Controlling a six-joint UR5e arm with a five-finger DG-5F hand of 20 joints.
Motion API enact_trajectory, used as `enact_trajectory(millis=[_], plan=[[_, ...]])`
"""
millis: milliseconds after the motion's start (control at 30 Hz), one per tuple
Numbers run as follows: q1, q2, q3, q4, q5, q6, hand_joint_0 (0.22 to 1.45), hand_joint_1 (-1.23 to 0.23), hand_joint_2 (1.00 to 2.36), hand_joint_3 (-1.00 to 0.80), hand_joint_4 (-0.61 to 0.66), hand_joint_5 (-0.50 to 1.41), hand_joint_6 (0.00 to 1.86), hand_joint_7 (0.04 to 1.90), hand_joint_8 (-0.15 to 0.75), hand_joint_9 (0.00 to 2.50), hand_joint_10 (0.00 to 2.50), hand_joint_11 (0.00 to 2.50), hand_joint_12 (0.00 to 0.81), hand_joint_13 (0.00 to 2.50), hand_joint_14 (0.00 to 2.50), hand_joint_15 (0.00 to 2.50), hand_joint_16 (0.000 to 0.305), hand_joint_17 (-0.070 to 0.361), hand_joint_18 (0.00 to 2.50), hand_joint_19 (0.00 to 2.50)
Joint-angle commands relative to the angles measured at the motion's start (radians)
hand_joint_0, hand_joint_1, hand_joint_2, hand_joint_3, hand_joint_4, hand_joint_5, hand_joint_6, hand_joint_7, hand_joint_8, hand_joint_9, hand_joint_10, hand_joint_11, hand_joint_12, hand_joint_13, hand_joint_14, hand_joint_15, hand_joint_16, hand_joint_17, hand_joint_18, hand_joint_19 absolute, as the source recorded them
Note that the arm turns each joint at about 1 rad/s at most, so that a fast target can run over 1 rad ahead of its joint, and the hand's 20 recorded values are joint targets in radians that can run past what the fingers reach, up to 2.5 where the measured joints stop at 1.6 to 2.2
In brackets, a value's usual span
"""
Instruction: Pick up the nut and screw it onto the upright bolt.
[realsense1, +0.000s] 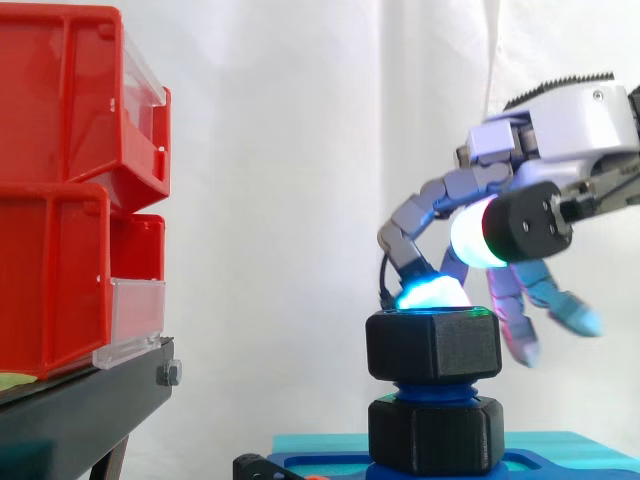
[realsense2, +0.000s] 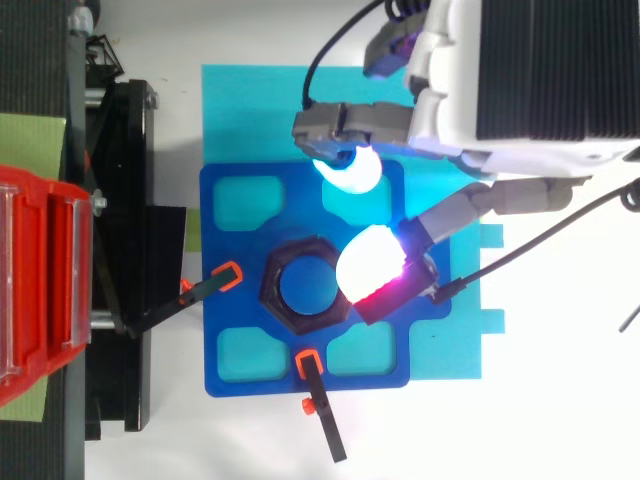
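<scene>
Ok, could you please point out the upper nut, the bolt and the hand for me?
upper nut (realsense1: 433, 346), side view, on its front face.
bolt (realsense1: 435, 391), side view, on the blue thread just under the upper nut.
hand (realsense1: 575, 125), side view, on its pale body.

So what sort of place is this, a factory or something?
More likely a robotics lab test bench than a factory line: a white curtain as backdrop, red bins on a black stand, and a robot hand at a black nut above a clamped blue plate.
</scene>
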Motion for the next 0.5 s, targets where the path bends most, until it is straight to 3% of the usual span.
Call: enact_trajectory(millis=[0,67,167,300,467], plan=[[-0.005,0.006,0.028,-0.023,0.000,-0.006,0.54,-0.24,1.00,-0.50,0.18,-0.06,0.50,1.01,0.275,1.57,0.01,0.33,0.206,1.26,0.00,0.06,0.016,0.036,0.91,0.22],[-0.008,0.004,0.055,-0.037,0.009,-0.008,0.53,-0.24,1.00,-0.50,0.18,-0.08,0.50,0.95,0.265,1.44,0.01,0.28,0.218,1.17,0.00,0.05,0.019,0.043,0.87,0.23],[-0.008,0.004,0.066,-0.032,0.021,-0.008,0.52,-0.22,1.00,-0.50,0.15,-0.11,0.50,0.83,0.239,1.28,0.01,0.15,0.227,1.02,0.00,0.00,0.023,0.051,0.79,0.22],[0.003,0.003,0.066,-0.023,0.064,-0.005,0.51,-0.20,1.00,-0.50,0.15,-0.12,0.50,0.73,0.235,1.11,0.00,0.00,0.223,0.80,0.00,0.00,0.022,0.050,0.57,0.12],[0.021,0.001,0.064,-0.017,0.075,-0.003,0.50,-0.18,1.00,-0.50,0.13,-0.13,0.50,0.69,0.226,0.84,0.00,0.00,0.237,0.57,0.00,0.00,0.022,0.049,0.25,0.00]])
